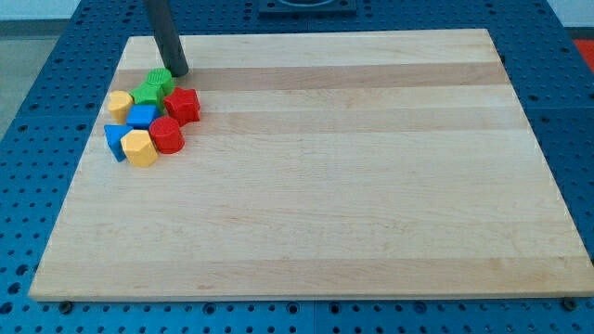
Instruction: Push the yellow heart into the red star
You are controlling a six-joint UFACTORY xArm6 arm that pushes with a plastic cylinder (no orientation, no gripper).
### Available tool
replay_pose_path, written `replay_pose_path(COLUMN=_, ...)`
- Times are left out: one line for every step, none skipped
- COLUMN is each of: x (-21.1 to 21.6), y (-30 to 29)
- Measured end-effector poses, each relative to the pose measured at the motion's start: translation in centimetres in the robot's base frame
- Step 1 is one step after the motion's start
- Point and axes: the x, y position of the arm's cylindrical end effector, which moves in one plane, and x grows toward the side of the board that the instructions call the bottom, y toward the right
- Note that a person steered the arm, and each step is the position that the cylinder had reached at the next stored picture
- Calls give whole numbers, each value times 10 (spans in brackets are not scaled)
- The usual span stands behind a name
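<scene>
The yellow heart (119, 102), as far as I can judge its shape, sits at the view's left edge of a tight cluster near the top left corner of the table (353, 186). It looks like a small, stiff and light block with smooth sides, so I expect it slides easily on the wood and may turn if it is pushed off its centre; the best place to push is probably its outer left side, toward the right. The red star (183, 105) is on the right side of the same cluster, and between the two there are a green block (147, 95) and a blue block (142, 116), so the path is not free. Below them lie a red cylinder (167, 134), a yellow hexagon-like block (140, 147) and a blue triangle (114, 141). Another green block (160, 80) is at the top of the cluster, and my tip (179, 72) stands just beside it, at its upper right, perhaps touching. The arm has no end effector that opens or closes, only this rod.
</scene>
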Motion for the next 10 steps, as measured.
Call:
replay_pose_path(x=0, y=0)
replay_pose_path(x=0, y=0)
replay_pose_path(x=0, y=50)
replay_pose_path(x=0, y=51)
replay_pose_path(x=-30, y=27)
replay_pose_path(x=-56, y=-34)
replay_pose_path(x=-62, y=-91)
replay_pose_path(x=-61, y=-102)
replay_pose_path(x=-57, y=-103)
replay_pose_path(x=-18, y=-103)
